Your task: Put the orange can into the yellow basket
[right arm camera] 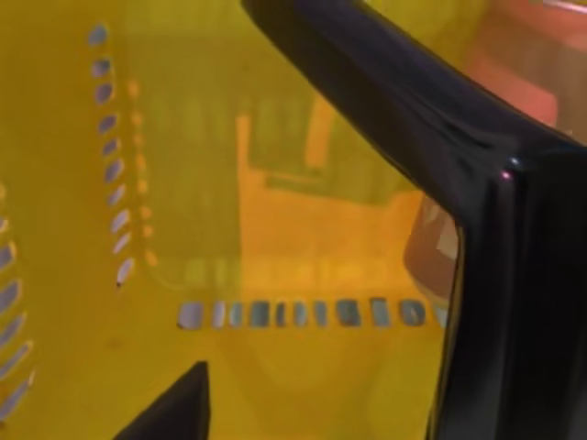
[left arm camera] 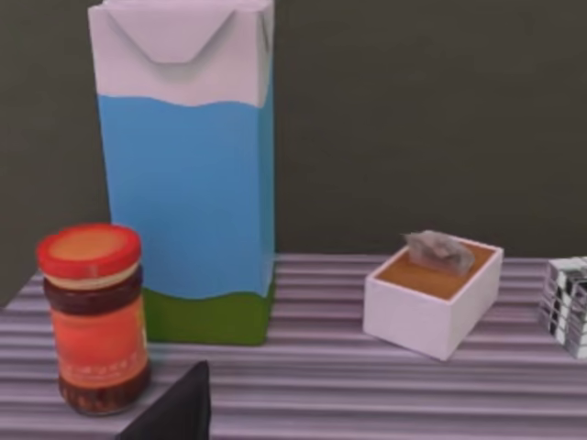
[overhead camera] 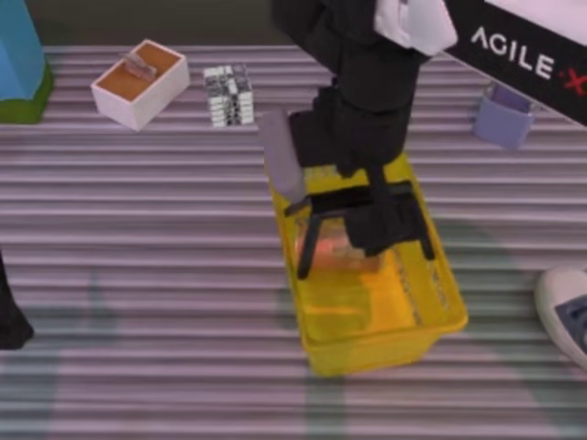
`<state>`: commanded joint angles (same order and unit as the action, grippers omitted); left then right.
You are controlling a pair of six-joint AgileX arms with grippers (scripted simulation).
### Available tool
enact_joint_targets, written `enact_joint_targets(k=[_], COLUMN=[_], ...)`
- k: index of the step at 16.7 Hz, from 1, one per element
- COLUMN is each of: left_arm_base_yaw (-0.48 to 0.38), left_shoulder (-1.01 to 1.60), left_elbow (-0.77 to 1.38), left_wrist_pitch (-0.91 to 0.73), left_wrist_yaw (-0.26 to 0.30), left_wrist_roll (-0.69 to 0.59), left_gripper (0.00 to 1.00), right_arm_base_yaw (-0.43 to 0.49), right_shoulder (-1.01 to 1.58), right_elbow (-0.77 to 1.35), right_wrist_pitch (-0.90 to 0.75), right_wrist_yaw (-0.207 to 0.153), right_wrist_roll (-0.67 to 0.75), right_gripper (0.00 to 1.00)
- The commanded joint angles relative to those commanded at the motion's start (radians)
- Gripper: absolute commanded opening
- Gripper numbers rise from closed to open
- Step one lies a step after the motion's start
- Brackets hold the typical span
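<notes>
Orange can (overhead camera: 341,253): a pale orange shape inside the yellow basket, low in its upper half, mostly covered by the right arm and a black handle.
Handling, as a judgement: a small drink can should be light, rigid and smooth, so apt to slip; its thin wall would dent under hard pressure. Best held across the middle of its side.
Right gripper (overhead camera: 385,229): down inside the basket, directly over the can. Whether its jaws are spread or closed on the can cannot be told.
Yellow basket (overhead camera: 431,321): near the table's middle, slightly right, black handles folded across its top.
Right wrist view only: the basket's slotted inner wall, and an orange curved surface (right arm camera: 436,247) behind a dark bar.
Left arm: parked at the table's left edge; its jaws cannot be judged.
Left wrist view only: a red-lidded jar (left arm camera: 92,316).
</notes>
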<state>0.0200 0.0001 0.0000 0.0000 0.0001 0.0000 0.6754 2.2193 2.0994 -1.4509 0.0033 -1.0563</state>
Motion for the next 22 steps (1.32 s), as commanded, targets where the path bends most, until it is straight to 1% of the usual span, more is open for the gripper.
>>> enact_joint_targets(k=[6, 11, 15, 22], left_arm_base_yaw=[0.0, 0.0, 0.0, 0.0], left_shoulder=[0.0, 0.0, 0.0, 0.0], left_elbow=[0.0, 0.0, 0.0, 0.0], left_wrist_pitch=[0.0, 0.0, 0.0, 0.0], left_wrist_yaw=[0.0, 0.0, 0.0, 0.0], left_wrist_roll=[0.0, 0.0, 0.0, 0.0], left_gripper=[1.0, 1.0, 1.0, 1.0], right_arm_base_yaw=[-0.004, 0.0, 0.001, 0.001], right_shoulder=[-0.003, -0.007, -0.008, -0.008], right_elbow=[-0.006, -0.086, -0.092, -0.092], right_wrist_pitch=[0.005, 0.078, 0.084, 0.084], right_wrist_yaw=[-0.001, 0.0, 0.0, 0.0], right_wrist_roll=[0.0, 0.0, 0.001, 0.001], right_gripper=[1.0, 1.0, 1.0, 0.47])
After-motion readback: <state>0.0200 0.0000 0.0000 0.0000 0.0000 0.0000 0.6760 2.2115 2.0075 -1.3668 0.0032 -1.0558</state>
